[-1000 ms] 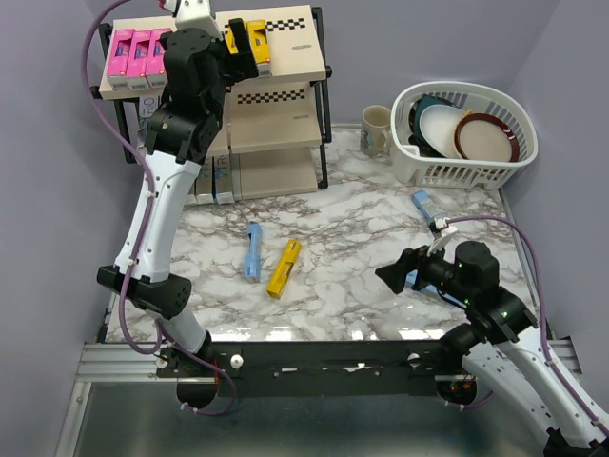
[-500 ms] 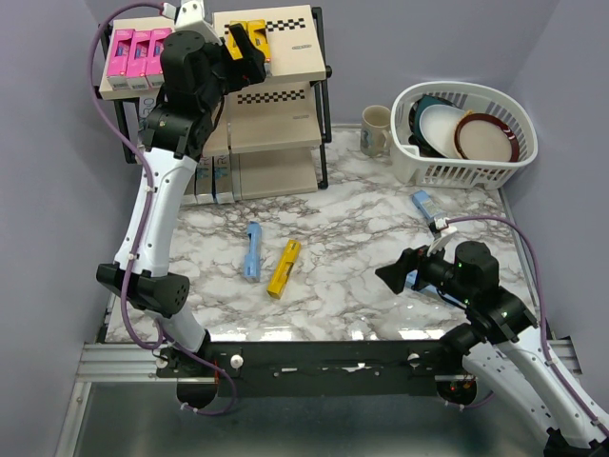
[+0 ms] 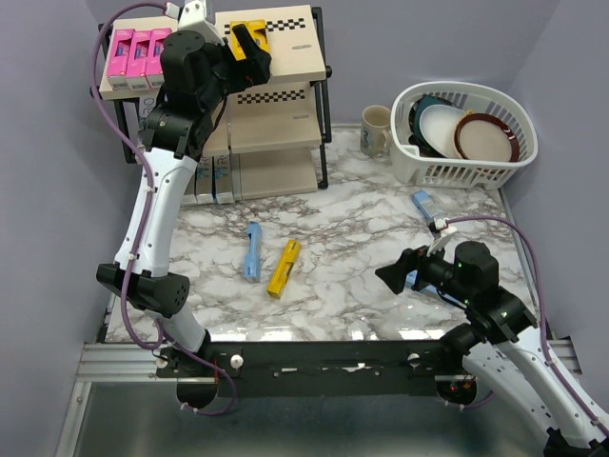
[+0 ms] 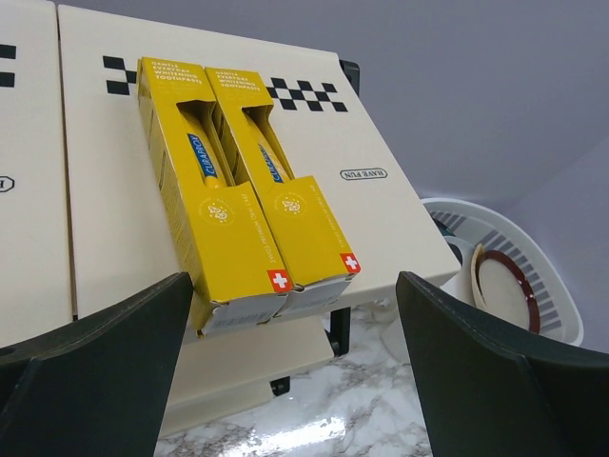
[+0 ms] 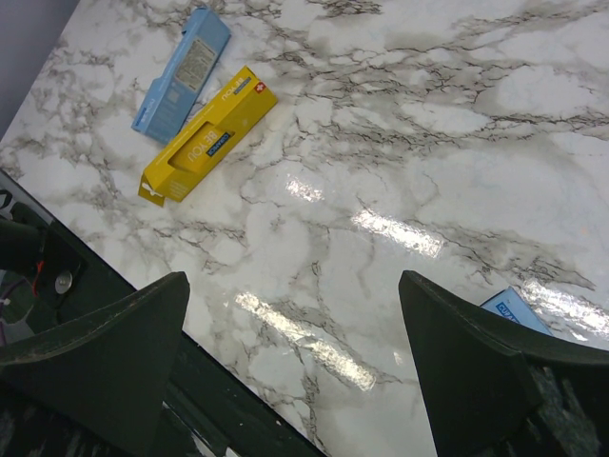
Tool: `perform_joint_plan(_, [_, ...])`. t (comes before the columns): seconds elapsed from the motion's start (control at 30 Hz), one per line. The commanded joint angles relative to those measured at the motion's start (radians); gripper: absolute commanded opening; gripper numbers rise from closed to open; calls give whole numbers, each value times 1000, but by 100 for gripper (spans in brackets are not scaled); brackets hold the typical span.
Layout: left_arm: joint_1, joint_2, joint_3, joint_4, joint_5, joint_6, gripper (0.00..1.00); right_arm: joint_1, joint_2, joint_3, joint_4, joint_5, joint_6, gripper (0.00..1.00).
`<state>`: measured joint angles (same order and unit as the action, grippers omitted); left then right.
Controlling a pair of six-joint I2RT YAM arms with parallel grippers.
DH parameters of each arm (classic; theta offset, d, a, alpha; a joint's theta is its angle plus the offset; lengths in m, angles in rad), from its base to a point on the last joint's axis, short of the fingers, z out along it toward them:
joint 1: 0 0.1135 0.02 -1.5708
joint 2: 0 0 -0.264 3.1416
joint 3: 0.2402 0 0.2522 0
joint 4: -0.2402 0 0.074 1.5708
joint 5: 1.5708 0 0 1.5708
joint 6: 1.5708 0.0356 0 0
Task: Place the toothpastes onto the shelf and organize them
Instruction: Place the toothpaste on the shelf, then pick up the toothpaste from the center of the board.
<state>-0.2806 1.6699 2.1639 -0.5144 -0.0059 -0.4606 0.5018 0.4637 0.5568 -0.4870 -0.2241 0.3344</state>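
Toothpastes, yellow pair on shelf top, left claw spread wide

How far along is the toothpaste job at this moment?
Done: three pink cartons and two yellow cartons lie on the shelf's top board. In hand: nothing; left claw and right claw are open. Remaining: a light blue carton, a loose yellow carton and two more blue cartons on the table.

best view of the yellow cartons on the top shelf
Left wrist: both yellow cartons lie side by side, unobstructed. Top external shows them partly hidden behind the left end effector; right wrist misses them.
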Motion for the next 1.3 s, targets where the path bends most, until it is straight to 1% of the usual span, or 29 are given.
perform_joint_plan(0.0, [6,-22,17,4,14,22,99,-3,-5,-15,21,-17,-14,100])
perform_joint_plan(0.07, [6,-38,8,2,14,45,99,-3,-3,-14,19,-17,-15,100])
perform_joint_plan(0.13, [6,-76,-1,-12,-35,94,99,-3,-5,-11,15,-18,-18,100])
perform_joint_plan(0.23, [6,-160,-76,-18,-83,163,99,-3,-5,-8,16,-20,-23,100])
perform_joint_plan(0.27, [6,-188,-138,-18,-89,175,99,-3,-2,-9,21,-24,-26,100])
perform_joint_plan(0.33, [4,-278,-215,-15,-97,212,99,-3,7,-14,28,-41,-26,100])
perform_joint_plan(0.37, [4,-310,-302,-15,-97,221,99,-2,22,-12,30,-47,-23,100])
perform_joint_plan(0.4, [3,-379,-350,-15,-94,227,99,-3,32,-14,31,-57,-17,100])
perform_joint_plan(0.43, [1,-416,-401,-10,-80,234,99,-3,38,-14,34,-63,-14,100])
perform_joint_plan(0.47, [-2,-455,-505,-6,-74,237,99,-3,49,-17,39,-66,-8,100])
perform_joint_plan(0.5, [-9,-491,-556,-7,-63,235,99,-3,61,-21,45,-76,1,100])
perform_joint_plan(0.53, [-14,-566,-606,-6,-52,234,99,-3,70,-32,60,-81,8,100])
perform_joint_plan(0.57, [-20,-603,-700,-4,-48,220,99,-3,76,-37,68,-84,12,100])
perform_joint_plan(0.6, [-37,-671,-748,-6,-39,217,99,-3,87,-43,76,-89,23,100])
perform_joint_plan(0.7, [-69,-763,-915,-12,-8,215,99,-3,101,-67,105,-103,34,100])
perform_joint_plan(0.73, [-104,-818,-956,-12,-6,217,99,-3,108,-73,122,-107,35,100])
perform_joint_plan(0.77, [-126,-843,-1039,-10,-11,212,99,-3,112,-86,129,-112,38,100])
perform_joint_plan(0.83, [-181,-907,-1120,-6,-63,200,99,-5,119,-100,152,-119,46,100])
perform_joint_plan(0.87, [-242,-921,-1191,-10,-81,198,99,-3,121,-104,162,-123,48,100])
perform_joint_plan(0.9, [-270,-933,-1219,-15,-127,174,99,-3,122,-119,168,-129,51,100])
perform_joint_plan(1.0, [-371,-941,-1325,-10,-155,119,99,-3,128,-146,206,-138,55,100])
perform_joint_plan(1.07, [-428,-943,-1401,22,-219,45,99,-3,135,-156,226,-141,49,100])
perform_joint_plan(1.1, [-489,-944,-1426,37,-247,22,99,-3,139,-161,232,-150,48,100])
perform_joint_plan(1.13, [-521,-950,-1449,57,-322,-33,99,-3,144,-169,246,-155,45,100])
perform_joint_plan(1.17, [-552,-952,-1493,92,-363,-55,99,-3,147,-173,252,-164,45,99])
perform_joint_plan(1.2, [-625,-954,-1515,111,-405,-70,99,-3,154,-176,260,-179,43,99])
perform_joint_plan(1.23, [-658,-949,-1535,128,-460,-87,99,-3,158,-182,272,-187,45,100])
perform_joint_plan(1.27, [-698,-941,-1562,148,-558,-105,99,-3,161,-186,277,-193,45,100])
